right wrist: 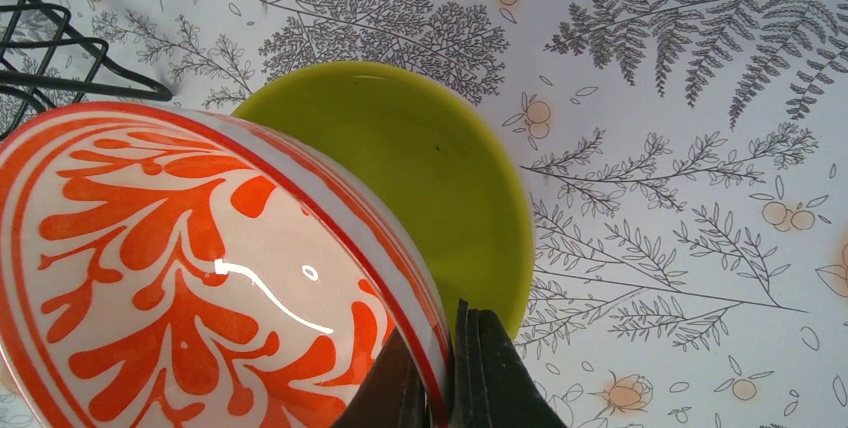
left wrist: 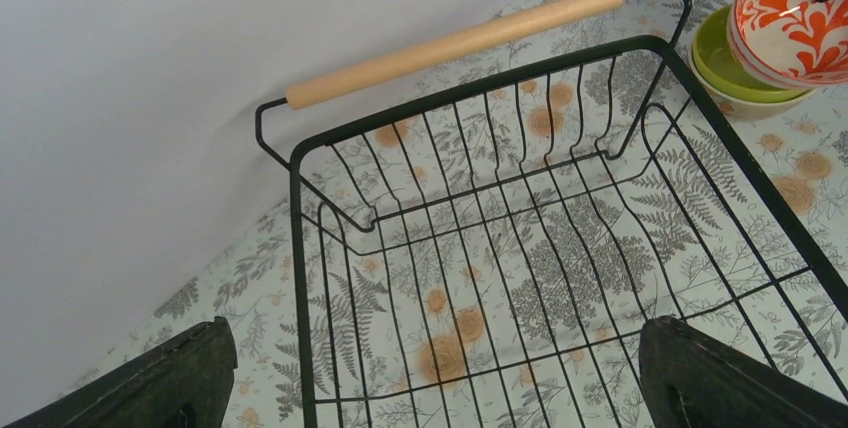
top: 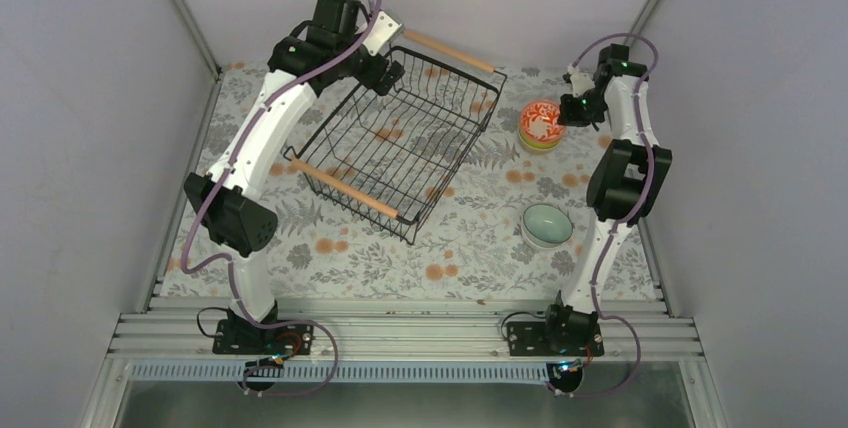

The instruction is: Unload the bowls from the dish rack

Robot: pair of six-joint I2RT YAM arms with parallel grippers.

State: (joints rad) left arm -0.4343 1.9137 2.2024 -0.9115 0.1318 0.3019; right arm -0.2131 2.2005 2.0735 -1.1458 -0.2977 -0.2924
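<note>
The black wire dish rack (top: 400,143) lies at an angle mid-table with no bowl inside it. My left gripper (top: 388,75) hovers open over its far left corner; in the left wrist view the fingers (left wrist: 150,378) stand wide above the rack's wires (left wrist: 297,278). My right gripper (right wrist: 445,378) is shut on the rim of the red-orange patterned bowl (right wrist: 200,278), which it holds tilted over the yellow-green bowl (right wrist: 420,168). From above, that patterned bowl (top: 541,123) sits right of the rack with the right gripper (top: 570,108) at its far right edge.
A pale mint bowl (top: 547,225) stands on the floral cloth near the right arm's elbow. The floral cloth (left wrist: 740,106) shows under the yellow-green bowl (left wrist: 730,63). The rack has wooden handles at its far end (left wrist: 455,43) and near end (top: 345,188). Walls enclose three sides.
</note>
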